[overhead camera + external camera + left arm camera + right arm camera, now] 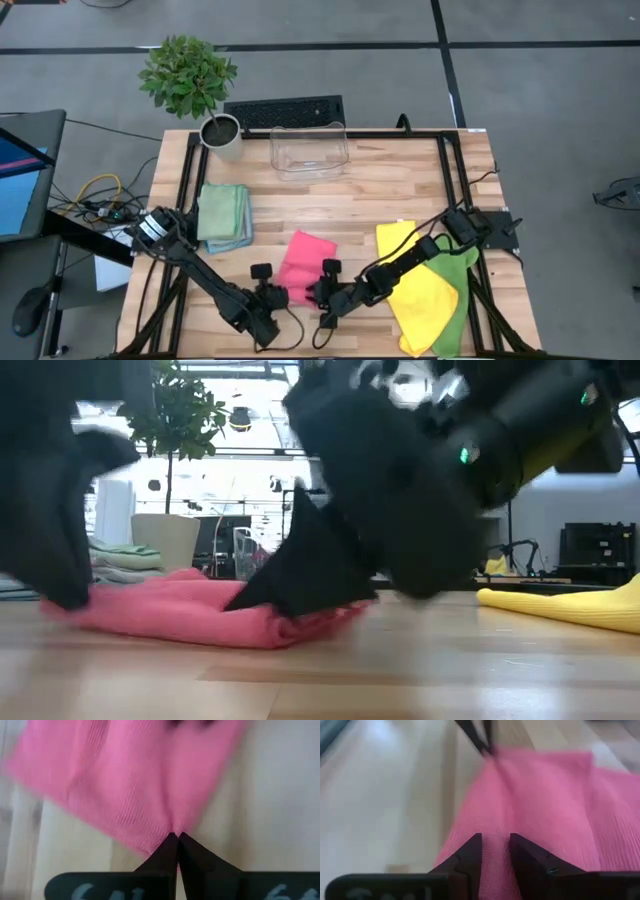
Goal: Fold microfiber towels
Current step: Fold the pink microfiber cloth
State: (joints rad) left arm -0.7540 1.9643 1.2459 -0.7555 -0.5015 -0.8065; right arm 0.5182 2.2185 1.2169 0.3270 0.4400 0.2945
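A pink towel [300,262] lies folded on the table near its front edge; it also shows in the low view [190,615]. My left gripper [277,297] is shut on the towel's near left corner. My right gripper [319,293] is closed on its near right end. Both point down at it in the low view. A pale green towel on a light blue one [224,214] forms a stack at the left. A yellow towel [425,290] lies over a lime green one [462,285] at the right, under my right arm. My left gripper pinches the pink towel's near corner [172,827] between its two fingertips [167,847], slanting down from the near side. The rest of the towel lies on the table. My right gripper has the towel's near edge [495,855] between its two fingers [470,850], with pink cloth filling the small gap. The fingers slant down onto it [300,600], and the towel rests on the table.
A clear plastic bin [310,150] stands at the far middle, and a potted plant [222,135] at the far left corner. A keyboard [284,110] lies beyond the far edge. Bare wood shows between the bin and the pink towel.
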